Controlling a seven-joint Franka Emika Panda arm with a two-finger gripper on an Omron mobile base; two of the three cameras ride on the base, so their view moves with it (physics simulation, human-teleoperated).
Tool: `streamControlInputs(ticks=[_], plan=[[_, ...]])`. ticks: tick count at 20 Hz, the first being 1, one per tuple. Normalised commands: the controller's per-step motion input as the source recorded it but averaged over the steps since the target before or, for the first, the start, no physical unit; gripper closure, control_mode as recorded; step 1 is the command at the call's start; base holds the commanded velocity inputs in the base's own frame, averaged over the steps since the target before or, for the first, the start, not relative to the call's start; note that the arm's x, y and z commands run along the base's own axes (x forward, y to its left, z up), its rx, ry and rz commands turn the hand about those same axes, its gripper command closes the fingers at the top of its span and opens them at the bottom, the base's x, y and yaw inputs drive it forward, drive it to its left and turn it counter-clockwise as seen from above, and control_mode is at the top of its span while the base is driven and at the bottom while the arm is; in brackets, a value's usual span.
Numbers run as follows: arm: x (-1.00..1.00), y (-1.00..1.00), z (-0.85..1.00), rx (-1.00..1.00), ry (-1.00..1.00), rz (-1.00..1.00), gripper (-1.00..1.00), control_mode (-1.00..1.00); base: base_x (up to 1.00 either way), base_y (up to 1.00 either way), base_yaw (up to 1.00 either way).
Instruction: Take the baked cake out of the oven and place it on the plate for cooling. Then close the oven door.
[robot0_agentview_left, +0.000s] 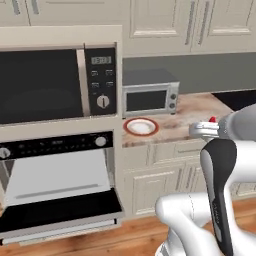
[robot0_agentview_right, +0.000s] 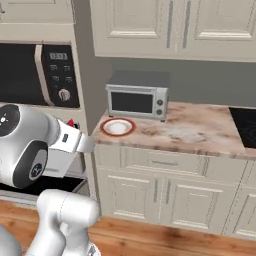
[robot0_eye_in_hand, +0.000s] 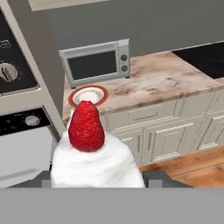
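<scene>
The baked cake (robot0_eye_in_hand: 94, 162), a white wedge with a red berry on top, sits between my gripper's (robot0_eye_in_hand: 98, 180) fingers, which are shut on it. From the left base view the gripper (robot0_agentview_left: 200, 131) hangs in the air in front of the counter, right of the plate (robot0_agentview_left: 141, 126), with the cake's red top (robot0_agentview_left: 212, 120) just showing. The red-rimmed plate (robot0_eye_in_hand: 88, 96) lies on the counter's left end, ahead of the cake and apart from it. The oven (robot0_agentview_left: 55, 145) stands below the microwave. The oven door (robot0_agentview_left: 60, 210) hangs down open.
A silver toaster oven (robot0_agentview_left: 150, 97) stands on the marble counter (robot0_agentview_left: 185, 120) right behind the plate. The black microwave (robot0_agentview_left: 45, 82) sits above the oven. A dark cooktop (robot0_agentview_right: 245, 125) is at the counter's right end. Cream cabinets run under the counter.
</scene>
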Motion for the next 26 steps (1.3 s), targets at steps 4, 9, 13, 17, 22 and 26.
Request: streamControlInputs(ticks=[4,9,13,17,22,26], plan=[[0.0,0.0,0.0,0.0,0.0,0.0,1.0,1.0,0.39,-0.88,0.12],[0.0,0.0,0.0,0.0,0.0,0.0,1.0,1.0,0.53,-0.52,0.41],[0.0,0.0,0.0,0.0,0.0,0.0,1.0,1.0,0.5,-0.23,0.57],[0.0,0.0,0.0,0.0,0.0,0.0,1.0,1.0,0.46,-0.24,0.53],[0.0,0.0,0.0,0.0,0.0,0.0,1.0,1.0,0.35,-0.52,0.42],[0.0,0.0,0.0,0.0,0.0,0.0,1.0,1.0,0.34,-0.54,0.33]])
